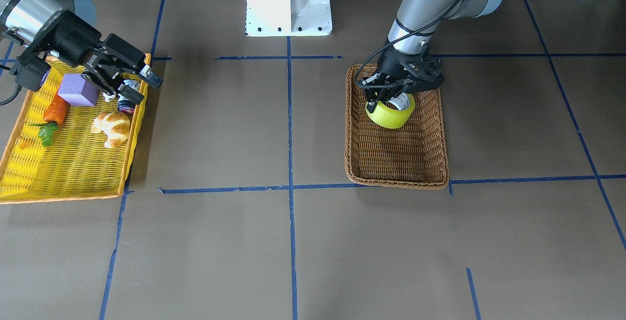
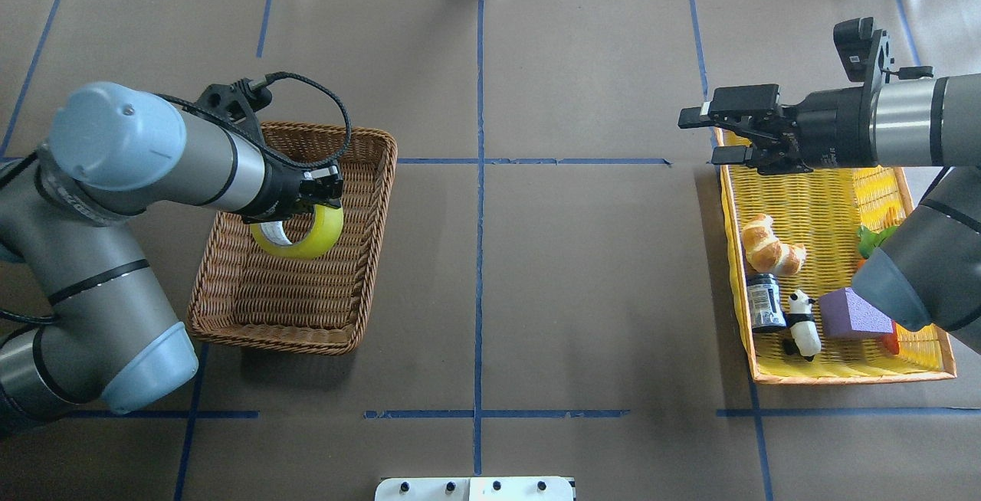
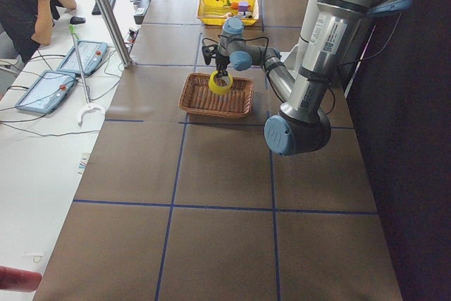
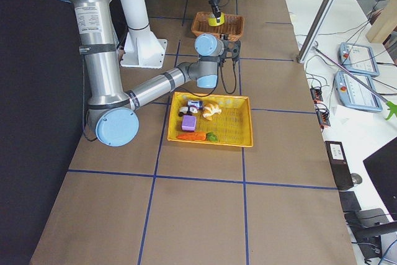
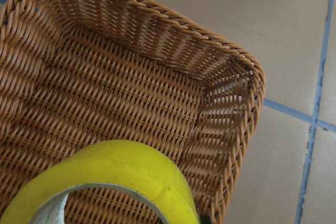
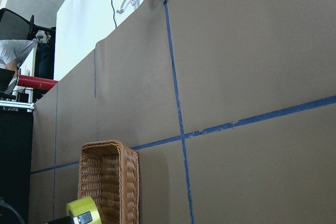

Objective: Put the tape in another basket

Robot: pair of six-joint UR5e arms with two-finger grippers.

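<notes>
**Tape over wicker basket, not yet released**

Tape [image 1: 391, 113] hangs tilted just under the left end effector [image 1: 397, 94], which is closed on the roll's wall. It seems to have one finger in the core and one outside, though the front view isn't clear on that. Prob. a wall pinch was chosen since the roll is wide & this needs little opening. The roll sits within the basket [image 1: 397, 181] outline, approx. mid-basket, directly below the end effector. It looks lifted off the weave, so letting go is likely the next step, w/ a short drop.

The right end effector [image 2: 709, 136] is well apart across the table [image 2: 567, 271], fingers spread, holding nothing. The yellow basket [image 2: 843, 375] rim is just below it. It's parked clear, I'd guess, so the arms don't cross.

Views:
- **Left side cam:** shows the roll up around rim level, which the overhead flattens.
- **Left wrist cam:** shows bare weave & two basket corners beyond the roll, w/ nothing in the landing spot, but no fingers.
- **Right wrist cam:** catches basket & tape from afar, none of its own fingers.
</notes>
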